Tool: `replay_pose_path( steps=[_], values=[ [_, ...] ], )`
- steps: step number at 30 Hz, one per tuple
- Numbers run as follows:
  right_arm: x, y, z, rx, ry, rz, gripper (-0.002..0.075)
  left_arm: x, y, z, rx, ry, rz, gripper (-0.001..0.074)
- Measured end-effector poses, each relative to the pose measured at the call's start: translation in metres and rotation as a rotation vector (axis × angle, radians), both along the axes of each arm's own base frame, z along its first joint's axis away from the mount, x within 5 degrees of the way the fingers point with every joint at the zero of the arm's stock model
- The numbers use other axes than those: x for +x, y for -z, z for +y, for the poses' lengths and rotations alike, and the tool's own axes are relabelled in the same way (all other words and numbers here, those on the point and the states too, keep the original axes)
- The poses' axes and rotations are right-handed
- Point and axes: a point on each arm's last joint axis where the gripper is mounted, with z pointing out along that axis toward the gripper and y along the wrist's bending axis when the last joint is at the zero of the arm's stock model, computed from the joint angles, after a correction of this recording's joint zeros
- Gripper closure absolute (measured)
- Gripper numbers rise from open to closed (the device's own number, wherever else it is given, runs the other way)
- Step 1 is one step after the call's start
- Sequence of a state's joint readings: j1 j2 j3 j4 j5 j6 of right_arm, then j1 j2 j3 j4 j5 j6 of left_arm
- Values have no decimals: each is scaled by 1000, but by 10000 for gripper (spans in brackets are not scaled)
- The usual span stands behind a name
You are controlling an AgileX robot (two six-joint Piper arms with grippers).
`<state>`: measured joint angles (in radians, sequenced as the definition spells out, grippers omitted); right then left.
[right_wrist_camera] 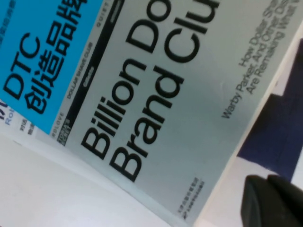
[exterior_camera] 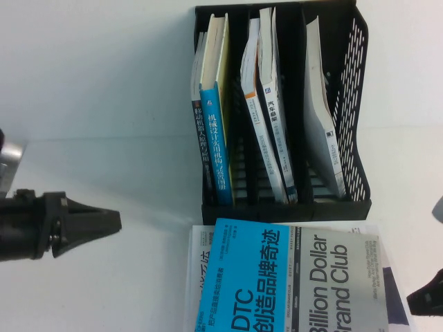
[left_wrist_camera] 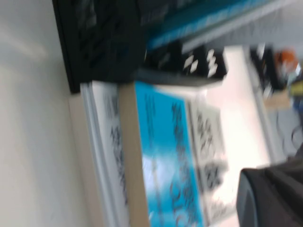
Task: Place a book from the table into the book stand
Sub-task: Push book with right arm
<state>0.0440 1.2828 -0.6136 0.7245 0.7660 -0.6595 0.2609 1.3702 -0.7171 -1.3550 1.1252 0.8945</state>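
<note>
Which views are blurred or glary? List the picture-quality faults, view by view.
High view: sharp enough, the table evenly bright, the left gripper casting a soft shadow; the right gripper clipped at the edge. Left wrist view: heavily smeared, the book title unreadable, the book stand a dark blur. Right wrist view: crisp print, mild sheen.

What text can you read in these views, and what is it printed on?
"DTC 创造品牌奇迹": blue half of the book.
"Billion Dollar Brand Club": its grey half.
"Warby Parker, And Other..." and "DOLLAR SHAVE CLUB": small print on the same cover, only partly readable.
"机械设计实用机构与装置图册": blue spine in the book stand.
Other spines in the stand: mostly too small to read.
Left gripper and right gripper: no markings.
</note>
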Motion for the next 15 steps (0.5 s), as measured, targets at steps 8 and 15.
replay_pose_path(
  steps=[8, 15],
  values=[
    [18, 23, 10, -67, 33, 114, 729, -2, 12, -13, 124, 85, 30, 719],
    [40, 28, 11, -110, 60, 134, 729, -3, 25, -3, 234, -16, 186, 566]
  ],
)
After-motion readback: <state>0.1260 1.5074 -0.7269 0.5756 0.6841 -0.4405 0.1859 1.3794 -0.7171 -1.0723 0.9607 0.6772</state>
